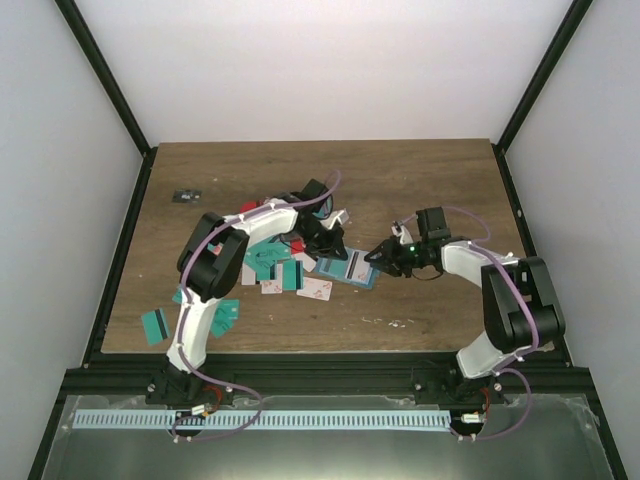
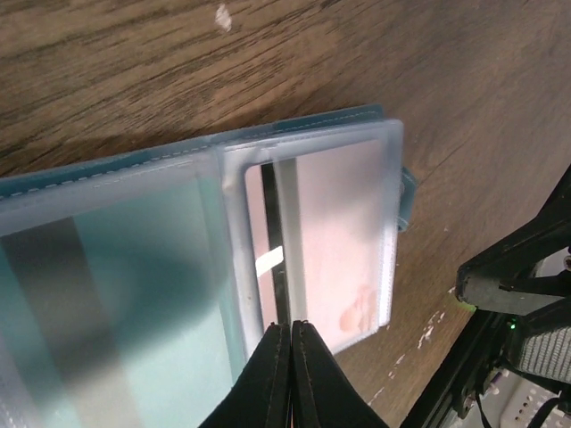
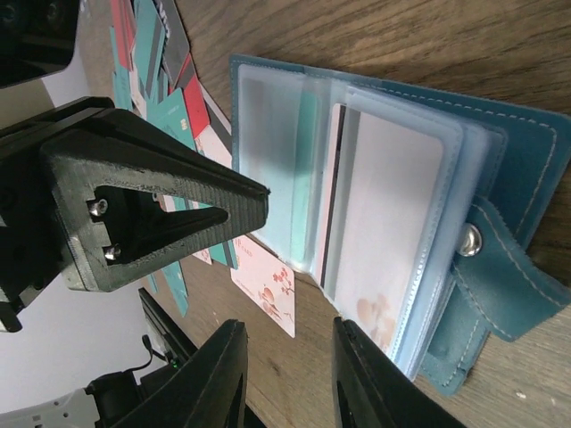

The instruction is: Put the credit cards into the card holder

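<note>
Strays first: at the far left of the counter (image 1: pixel 440 180) a few teal cards (image 1: pixel 155 326) lie apart from everything else near the front edge, and a small dark object (image 1: pixel 186 195) sits alone toward the back. Further right the main heap of credit cards (image 1: pixel 272 268) is spread loose on the wood, teal, red and white-pink overlapping; none of these is in a pocket yet.

Next comes the left pincer (image 2: pixel 290 337). Its tips are pressed together with nothing visible between them, at the lower edge of a clear sleeve of the card holder (image 3: pixel 522 169). The holder lies open and flat on the counter, just right of the heap and between the two arms. Its sleeves are partly filled: a striped teal card (image 2: pixel 98 294) shows through one. A white-pink card (image 3: pixel 388 223) with a red blot and a black stripe sits in the next, seemingly pushed fully home. A loose pink-printed card (image 3: pixel 268 287) lies on the wood just beside the holder.

Furthest right, the right pincer (image 3: pixel 287 379) hovers near the holder with its jaws apart and nothing in them. My reading — a few cards are in and many more remain outside, so the job looks well short of half done.
</note>
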### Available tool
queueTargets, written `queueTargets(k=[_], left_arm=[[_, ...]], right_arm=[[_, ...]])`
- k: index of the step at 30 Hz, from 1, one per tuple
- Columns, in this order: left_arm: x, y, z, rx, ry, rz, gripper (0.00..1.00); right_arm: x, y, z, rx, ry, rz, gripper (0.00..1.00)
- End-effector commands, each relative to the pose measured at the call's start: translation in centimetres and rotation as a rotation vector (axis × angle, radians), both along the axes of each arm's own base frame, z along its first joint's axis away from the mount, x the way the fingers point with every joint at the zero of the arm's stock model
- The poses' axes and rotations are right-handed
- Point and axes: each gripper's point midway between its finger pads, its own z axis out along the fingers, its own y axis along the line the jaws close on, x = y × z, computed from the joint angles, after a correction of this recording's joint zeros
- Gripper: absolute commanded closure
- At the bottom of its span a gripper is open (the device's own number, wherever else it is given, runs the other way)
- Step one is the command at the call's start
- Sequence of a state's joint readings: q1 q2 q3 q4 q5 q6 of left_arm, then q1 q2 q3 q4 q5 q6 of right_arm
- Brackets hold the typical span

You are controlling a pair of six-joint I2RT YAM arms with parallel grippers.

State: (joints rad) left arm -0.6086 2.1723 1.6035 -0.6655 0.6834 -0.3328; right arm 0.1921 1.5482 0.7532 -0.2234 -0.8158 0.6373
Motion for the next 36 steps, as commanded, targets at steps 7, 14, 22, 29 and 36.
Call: queueTargets(k=[7,14,22,29,36], left_arm=[[-0.2,-0.9,-2.7,-0.001,0.044,-0.03,0.96],[-0.8,-0.3,-4.4,0.035,0.063,-0.037,0.96],[-1.4,-0.1,-5.4,0.051,0.078,-0.042,0.96],[-1.5,-0.3,-5.3,0.046,0.08,-0.047,0.96],[-1.6,-0.6,-4.1,0.029,0.072,-0.045,0.96]], right_arm=[[0.3,0.5,-1.9,0.025,0.042,0.02,0.71],[0.3,0.1,-3.6,-0.029,0.08,0.03,0.71],[0.2,0.1,-4.5,-0.026,0.092,0.038,0.71],[0.6,0.5,-3.8,0.001,0.063,0.05,0.71],[1.2,1.3,-2.3,0.025,0.022,0.078,0.71]])
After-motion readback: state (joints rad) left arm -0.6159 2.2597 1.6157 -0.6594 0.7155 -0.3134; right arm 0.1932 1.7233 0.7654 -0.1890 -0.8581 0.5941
